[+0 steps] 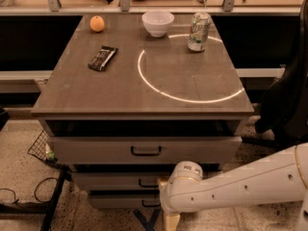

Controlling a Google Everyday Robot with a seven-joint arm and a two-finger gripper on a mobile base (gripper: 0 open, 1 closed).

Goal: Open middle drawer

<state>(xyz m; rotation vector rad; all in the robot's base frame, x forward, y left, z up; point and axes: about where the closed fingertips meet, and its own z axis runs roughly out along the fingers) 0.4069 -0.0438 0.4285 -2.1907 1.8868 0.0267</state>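
Low at bottom centre, approach step: the hand point(164, 184) sits beside the handle point(147, 183) of the middle drawer point(108, 181); the hand is open. Next, grasp and pull outward.

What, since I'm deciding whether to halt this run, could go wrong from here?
The claw sits low, right where the middle drawer's handle and the bottom drawer's handle lie close together; it might hook the wrong one. The top drawer juts out above the arm and could be bumped. A jolt might tip the can.
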